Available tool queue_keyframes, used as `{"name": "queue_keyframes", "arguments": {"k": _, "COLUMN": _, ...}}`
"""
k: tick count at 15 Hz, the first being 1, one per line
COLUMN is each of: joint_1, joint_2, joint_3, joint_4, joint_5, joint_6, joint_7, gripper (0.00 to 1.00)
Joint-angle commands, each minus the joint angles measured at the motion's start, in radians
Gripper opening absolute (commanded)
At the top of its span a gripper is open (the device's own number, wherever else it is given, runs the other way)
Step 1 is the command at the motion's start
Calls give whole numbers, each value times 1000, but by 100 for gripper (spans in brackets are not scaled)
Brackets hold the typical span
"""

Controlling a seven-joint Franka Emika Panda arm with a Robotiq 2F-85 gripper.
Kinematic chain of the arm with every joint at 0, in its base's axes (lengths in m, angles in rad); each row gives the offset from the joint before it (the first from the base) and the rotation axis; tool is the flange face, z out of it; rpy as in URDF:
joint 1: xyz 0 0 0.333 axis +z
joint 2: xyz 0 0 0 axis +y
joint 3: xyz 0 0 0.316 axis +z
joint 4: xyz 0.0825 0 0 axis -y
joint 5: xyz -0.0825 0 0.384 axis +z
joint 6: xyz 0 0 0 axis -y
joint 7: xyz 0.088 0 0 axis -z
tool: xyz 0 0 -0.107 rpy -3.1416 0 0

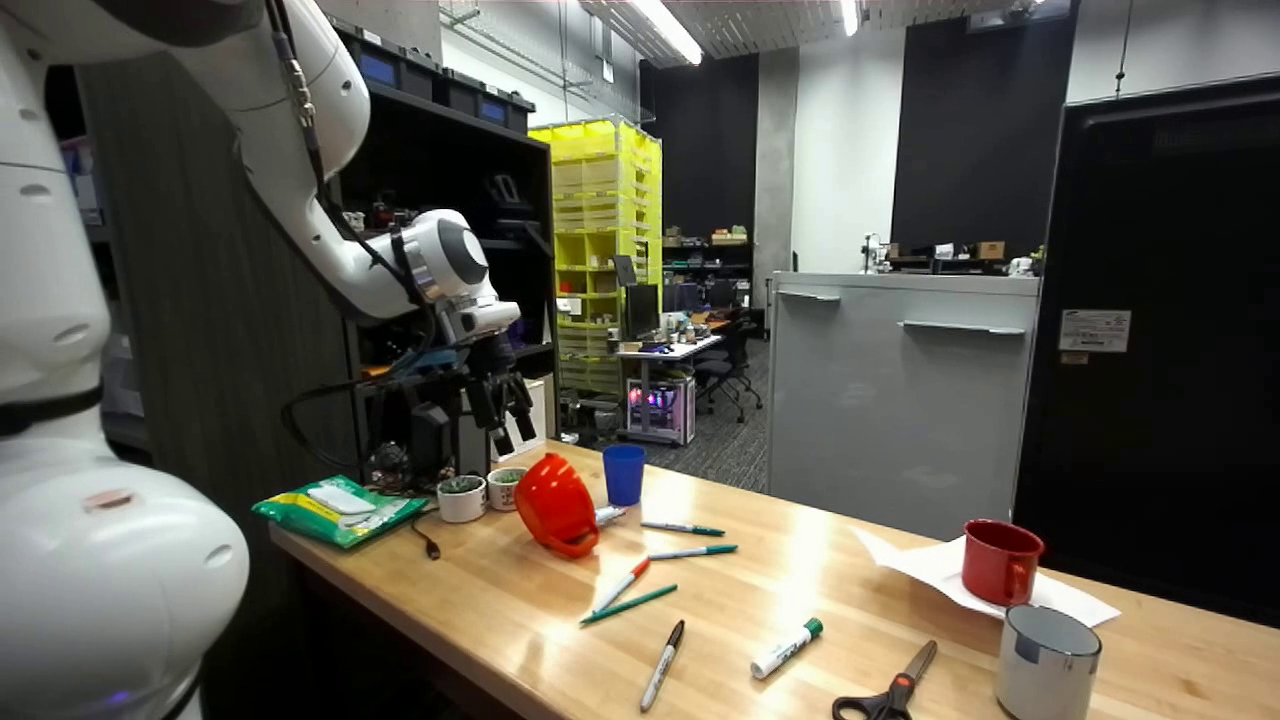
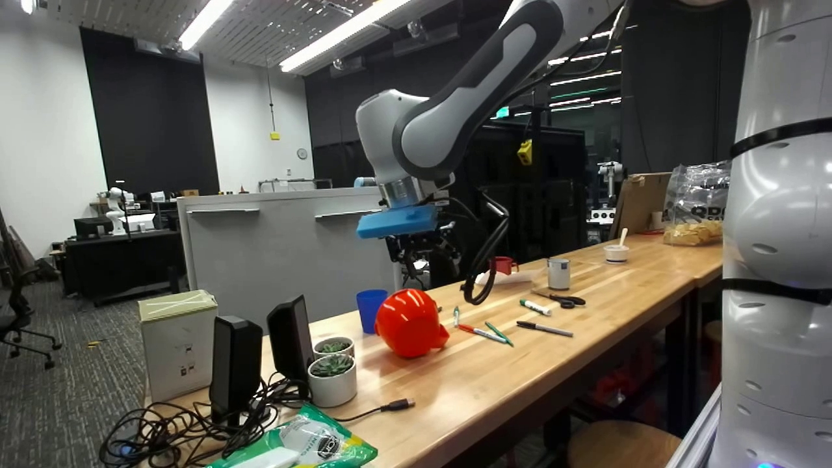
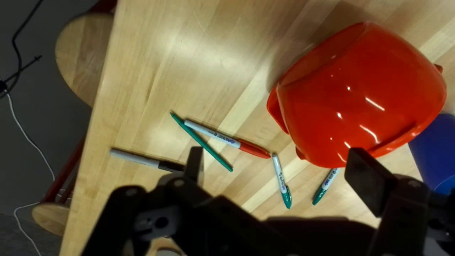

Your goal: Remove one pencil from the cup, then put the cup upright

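A white robot arm [image 1: 288, 190] extends over a pale wooden bench [image 1: 480, 580], its black two-fingered gripper [image 3: 279, 170] hanging near a glossy, rounded, bright red-orange plastic cup [image 2: 408, 325], fingers [image 3: 369, 181] spread wide apart. The cup lies tipped over nearer the long edge opposite the arm, just beside a tapered blue plastic cup [image 1: 624, 476]. Closer to the bench's arm-side edge lies a slim green pencil [image 3: 202, 142], next to a white marker with a red-orange cap [image 3: 227, 139]. Two round white plant pots [image 2: 333, 392] stand between the tipped cup and the bench's short end; a green-and-yellow plastic packet [image 1: 340, 510] lies at its arm-side corner. Farther along the opposite edge, a dark red handled mug [image 1: 1000, 562] rests on white paper [image 1: 935, 567].
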Motion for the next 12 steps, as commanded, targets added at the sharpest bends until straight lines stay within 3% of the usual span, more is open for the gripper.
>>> {"name": "queue_keyframes", "arguments": {"k": 1, "joint_1": 32, "joint_2": 33, "joint_3": 32, "joint_4": 43, "joint_5": 10, "joint_6": -57, "joint_7": 148, "gripper": 100}}
{"name": "queue_keyframes", "arguments": {"k": 6, "joint_1": 49, "joint_2": 105, "joint_3": 36, "joint_4": 124, "joint_5": -100, "joint_6": -55, "joint_7": 275, "gripper": 100}}
{"name": "queue_keyframes", "arguments": {"k": 12, "joint_1": 45, "joint_2": 226, "joint_3": -24, "joint_4": 240, "joint_5": -194, "joint_6": -35, "joint_7": 268, "gripper": 100}}
